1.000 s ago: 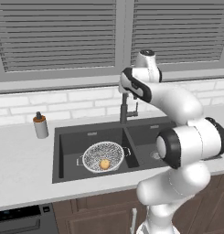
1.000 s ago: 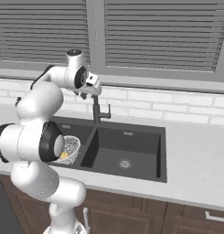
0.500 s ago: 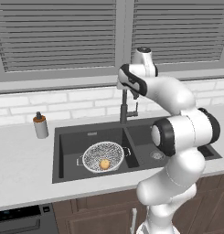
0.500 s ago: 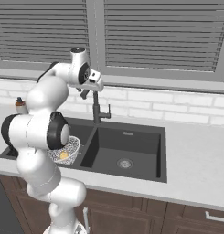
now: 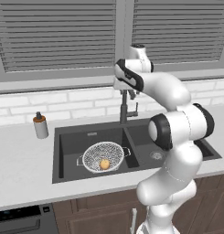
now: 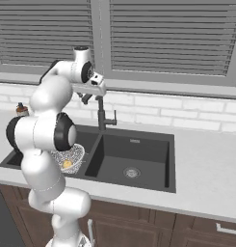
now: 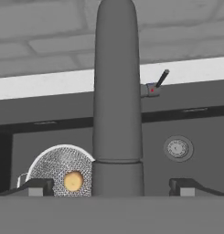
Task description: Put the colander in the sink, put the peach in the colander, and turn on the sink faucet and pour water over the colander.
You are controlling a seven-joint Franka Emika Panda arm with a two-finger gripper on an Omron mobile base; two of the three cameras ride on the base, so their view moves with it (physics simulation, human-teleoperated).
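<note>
Since the earlier frame, the pincer point(image 7: 111, 185) has been brought to the sink faucet point(image 7: 117, 91), fully open, empty; peach point(image 5: 104, 163) is seen in colander point(image 5: 103, 156), left basin of sink point(image 5: 67, 141).

The left base view looks forward and down from behind the arm's left side, the right base view from behind its right; both stand back and share the sink point(image 5: 67, 151) point(image 6: 153, 166), the sink faucet point(image 5: 124, 109) point(image 6: 101, 113), the surface point(image 5: 19, 164) point(image 6: 208, 169) and the window blinds point(image 5: 58, 34) point(image 6: 177, 34). The hand view sits very near the faucet point(image 7: 117, 91), looking past it down into both sink basins point(image 7: 195, 137).
</note>
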